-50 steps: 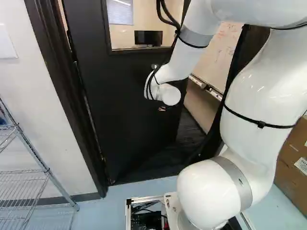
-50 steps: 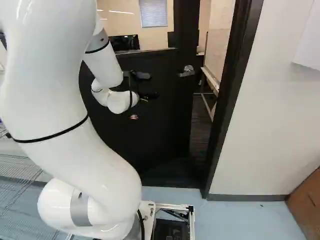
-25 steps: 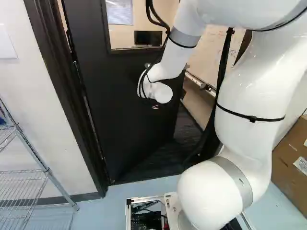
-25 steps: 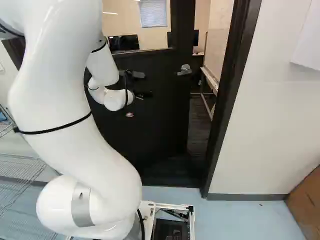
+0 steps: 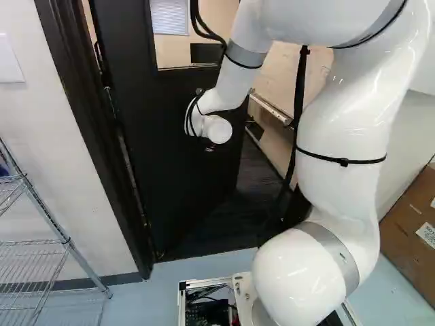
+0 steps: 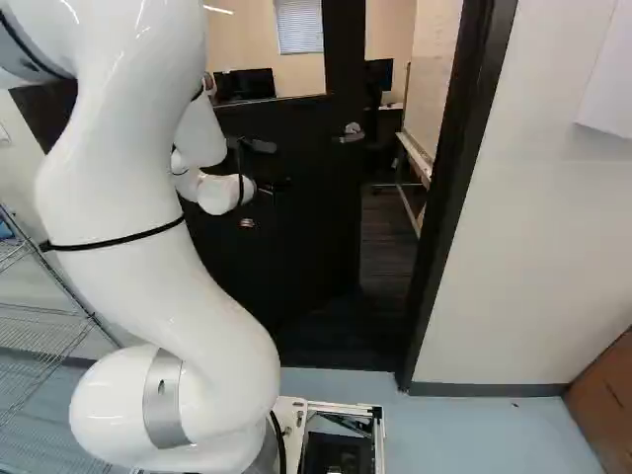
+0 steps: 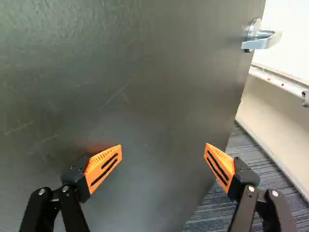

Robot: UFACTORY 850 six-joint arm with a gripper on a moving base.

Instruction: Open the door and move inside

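Hanging partly open, the flat black door (image 5: 170, 142) angles away from the robot inside its dark frame (image 6: 454, 188), leaving a gap on the handle side. From where I stand, the glossy white arm (image 6: 188, 306), all swelling curves and rounded joints, reaches toward its face. At its end, the gripper (image 6: 259, 205) is open, nothing between its two fingers. In the wrist view, their orange pads (image 7: 105, 168) are ribbed wedges slotted with black, spread wide before the door's scuffed, faintly mottled skin; whether either touches it I cannot tell. Ahead of the gripper and off to one side sits the silvery metal lever handle (image 7: 258, 41) on its round plate, near the door's free edge. Through the gap show dark ridged carpet (image 7: 246, 150) and a pale board (image 6: 430, 94) with a straight ledge. At the left of the left base view stands a shiny wire rack (image 5: 34, 255); at its right, a brown cardboard box (image 5: 411, 217) rests on smooth pale-blue flooring (image 5: 391, 292).
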